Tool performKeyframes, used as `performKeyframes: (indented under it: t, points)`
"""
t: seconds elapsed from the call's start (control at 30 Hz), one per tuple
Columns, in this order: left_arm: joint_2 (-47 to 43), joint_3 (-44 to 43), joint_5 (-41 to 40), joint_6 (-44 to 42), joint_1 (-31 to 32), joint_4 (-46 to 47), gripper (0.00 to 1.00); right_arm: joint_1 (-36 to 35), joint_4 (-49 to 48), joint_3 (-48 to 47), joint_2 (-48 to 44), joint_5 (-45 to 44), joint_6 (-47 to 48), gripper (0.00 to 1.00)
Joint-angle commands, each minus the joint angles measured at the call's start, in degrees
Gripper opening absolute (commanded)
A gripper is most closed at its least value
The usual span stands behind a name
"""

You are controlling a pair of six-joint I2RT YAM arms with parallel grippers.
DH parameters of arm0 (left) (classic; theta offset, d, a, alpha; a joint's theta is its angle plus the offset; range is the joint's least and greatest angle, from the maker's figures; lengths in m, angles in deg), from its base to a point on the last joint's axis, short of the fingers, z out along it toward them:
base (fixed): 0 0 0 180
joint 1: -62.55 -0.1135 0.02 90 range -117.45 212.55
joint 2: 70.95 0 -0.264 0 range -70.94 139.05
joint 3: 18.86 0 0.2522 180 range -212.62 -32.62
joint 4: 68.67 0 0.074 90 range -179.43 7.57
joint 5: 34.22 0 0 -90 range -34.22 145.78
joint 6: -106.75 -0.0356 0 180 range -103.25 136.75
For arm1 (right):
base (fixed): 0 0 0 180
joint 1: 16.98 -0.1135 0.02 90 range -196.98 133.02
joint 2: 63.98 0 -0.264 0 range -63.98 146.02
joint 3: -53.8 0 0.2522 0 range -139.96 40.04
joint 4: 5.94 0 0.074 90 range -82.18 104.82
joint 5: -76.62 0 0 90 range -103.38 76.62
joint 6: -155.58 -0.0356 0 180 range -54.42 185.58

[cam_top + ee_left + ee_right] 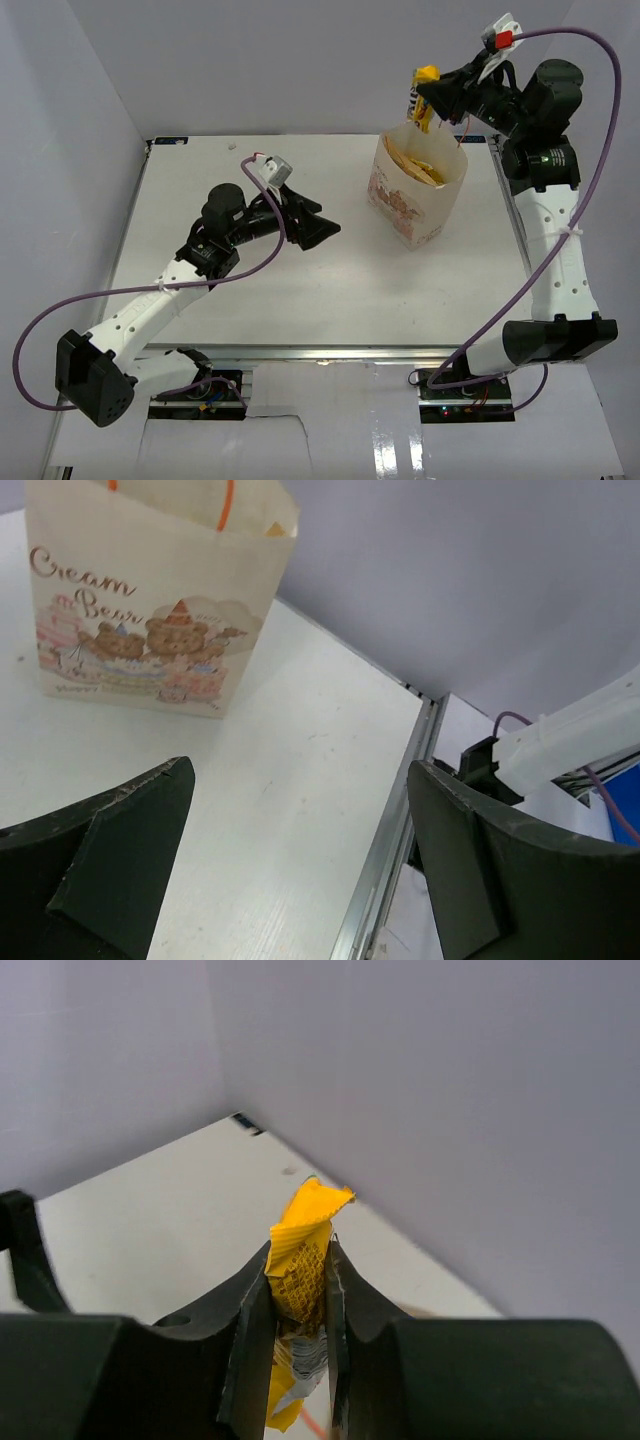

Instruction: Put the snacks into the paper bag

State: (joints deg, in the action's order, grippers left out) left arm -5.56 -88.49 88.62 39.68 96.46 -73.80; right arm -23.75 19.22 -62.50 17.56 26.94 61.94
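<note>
The right fingers point(245, 1335) pinch a yellow packet point(427, 80) above the paper bag point(400, 205), at the far right of the tabletop point(250, 310). The left fingers point(500, 880) are spread, empty.

Open worktop point(330, 300) stretches in front of and to the left of the paper bag point(410, 205), which stands upright near the right rear. Its mouth faces up, partly filled by a tan chip bag point(415, 160). Above the mouth's far edge, the right pincer point(422, 98) clamps a yellow packet point(427, 75). The left pincer point(322, 230), fingers spread, sits left of the bag, apart from it. Grey walls point(60, 150) close the left and rear.
</note>
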Motion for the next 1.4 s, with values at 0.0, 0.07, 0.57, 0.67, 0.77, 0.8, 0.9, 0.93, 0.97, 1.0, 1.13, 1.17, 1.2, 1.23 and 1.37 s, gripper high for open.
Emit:
performKeyframes:
  t: [0.0, 0.07, 0.57, 0.67, 0.77, 0.8, 0.9, 0.93, 0.97, 1.0, 1.13, 1.17, 1.2, 1.23, 1.37]
  points:
    - [-0.1, 2.5, -3.6, -2.3, -0.2, -4.8, 0.98, 0.9, 1.8, -4.6, 4.2, -7.9, 12.1, 0.14]
    - [-0.3, 3.4, -4.2, -2.2, -0.2, -4.8, 0.98, 0.9, 2.0, -4.3, 6.3, -13.3, 17.9, 0.14]
    - [1.8, 2.6, -10.2, -2.2, -0.4, -7.7, 0.98, 1.4, 4.4, 6.3, 8.1, -23.4, 29.8, 0.61]
    - [2.5, 1.3, -11.8, -2.2, -0.6, -10.0, 0.98, 2.9, 12.9, 1.7, 6.5, -18.5, 26.3, 0.87]
    - [1.6, 1.3, -15.1, -1.4, -0.9, -10.8, 0.98, 4.5, 18.8, -0.8, 2.4, -16.0, 21.1, 0.90]
    - [1.2, 1.5, -16.7, -1.2, -1.0, -10.6, 0.98, 4.8, 20.8, 0.1, 0.8, -17.4, 19.8, 0.90]
    - [-0.2, 1.9, -20.0, -0.4, -1.3, -10.4, 0.98, 6.0, 21.1, 9.5, -7.4, -21.1, 16.9, 0.90]
    - [-0.5, 1.9, -20.4, -0.4, -1.4, -10.5, 0.98, 6.1, 20.9, 12.4, -9.6, -22.7, 16.9, 0.90]
    - [-0.7, 1.9, -20.9, -0.4, -1.6, -10.6, 0.98, 6.1, 20.5, 18.5, -11.9, -24.0, 16.1, 0.90]
    - [-1.0, 1.7, -21.3, -0.4, -1.8, -10.9, 0.98, 6.1, 20.5, 21.4, -15.8, -27.6, 15.4, 0.90]
    - [-1.1, 1.5, -22.2, -0.4, -2.3, -11.3, 0.98, 6.1, 20.5, 33.1, -23.9, -38.8, 12.1, 0.90]
    - [-0.9, 1.4, -22.1, -0.3, -2.4, -11.4, 0.98, 6.1, 20.3, 36.8, -26.8, -40.0, 12.3, 0.90]
    - [-0.6, 1.1, -22.0, -0.2, -2.4, -11.9, 0.98, 6.1, 20.2, 38.5, -28.3, -43.4, 12.9, 0.90]
    - [0.0, 0.6, -21.5, -0.3, -2.5, -12.2, 0.98, 6.1, 19.5, 39.9, -29.8, -44.1, 13.8, 0.90]
    - [1.3, -0.6, -20.2, 0.1, -2.5, -13.5, 0.98, 6.1, 18.4, 44.8, -35.4, -46.3, 12.6, 0.90]
